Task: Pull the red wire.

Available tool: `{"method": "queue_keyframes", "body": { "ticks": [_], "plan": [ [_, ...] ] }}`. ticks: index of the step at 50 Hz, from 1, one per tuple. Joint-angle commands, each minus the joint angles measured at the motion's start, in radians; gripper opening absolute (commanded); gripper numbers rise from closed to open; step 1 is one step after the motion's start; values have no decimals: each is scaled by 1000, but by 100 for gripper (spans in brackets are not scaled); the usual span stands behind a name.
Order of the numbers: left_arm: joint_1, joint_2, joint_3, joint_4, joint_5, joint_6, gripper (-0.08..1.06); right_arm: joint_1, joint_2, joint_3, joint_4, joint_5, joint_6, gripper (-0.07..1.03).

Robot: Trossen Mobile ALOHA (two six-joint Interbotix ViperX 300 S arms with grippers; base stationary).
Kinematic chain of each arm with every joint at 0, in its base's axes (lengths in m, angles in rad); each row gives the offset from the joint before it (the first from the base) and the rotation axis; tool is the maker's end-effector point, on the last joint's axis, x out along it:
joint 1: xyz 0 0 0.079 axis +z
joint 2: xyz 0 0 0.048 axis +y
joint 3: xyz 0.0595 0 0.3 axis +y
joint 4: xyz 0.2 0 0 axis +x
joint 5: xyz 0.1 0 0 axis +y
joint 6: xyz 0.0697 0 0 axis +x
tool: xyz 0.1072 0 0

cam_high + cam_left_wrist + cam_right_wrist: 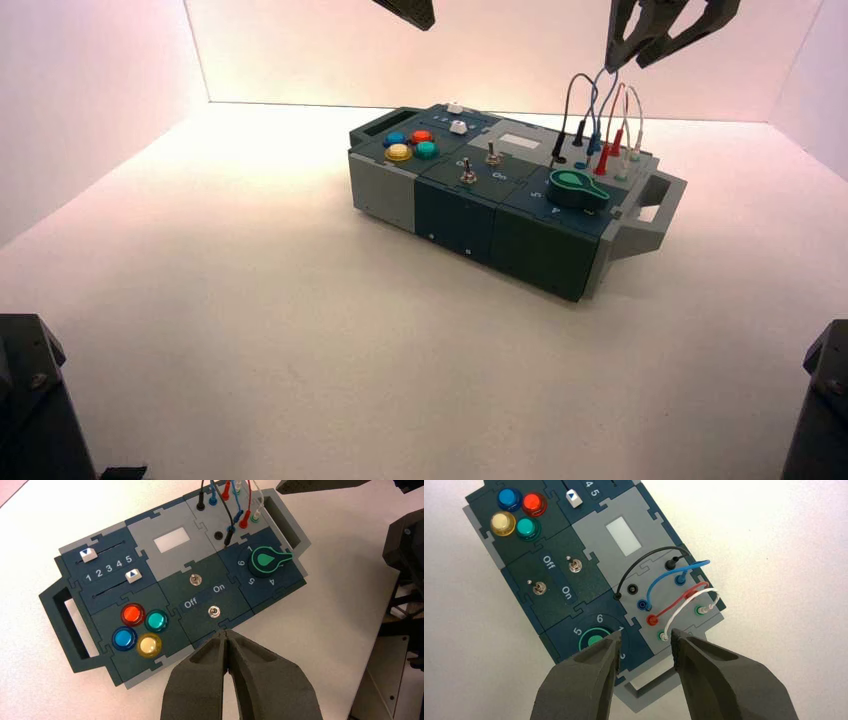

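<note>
Red and thin, the red wire is arching limp between stiff plugs at the box's wire end, so you are hovering your wide-spread right hand above it, aiming for a plug.

Box with 4 coloured buttons, green knob, 2 toggles

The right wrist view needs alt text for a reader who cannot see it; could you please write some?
The right gripper, fingers open, hovers over the wire end of the box, where the red wire loops between two sockets beside black, blue and white wires. A green knob, two toggle switches and four coloured buttons lie beyond.
</note>
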Motion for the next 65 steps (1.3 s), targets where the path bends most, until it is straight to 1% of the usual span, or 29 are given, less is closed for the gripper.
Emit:
{"method": "queue_keyframes", "body": {
  "ticks": [1, 15, 25, 30, 36, 43, 65],
  "plan": [
    [2, -29, -9, -3, -3, 0, -3, 5, -9, -11, 2, -3, 0, 53],
    [0, -28, -9, -3, -2, 0, -3, 5, -12, -8, 3, 3, 2, 53],
    [2, -26, -9, -3, -5, 0, -3, 6, -8, -6, 2, 28, 0, 53],
    [2, -26, -9, -3, -5, 0, -3, 21, -9, -5, 2, 34, -2, 53],
    [2, -26, -9, -2, -3, 0, -3, 57, -2, 2, 2, 34, -2, 53],
    [2, -26, -9, -3, -5, 0, -3, 84, 18, 6, 5, 34, -2, 53],
    [0, -26, -8, -3, -5, 0, -3, 81, 126, 2, 3, 43, -2, 51]
  ]
}}
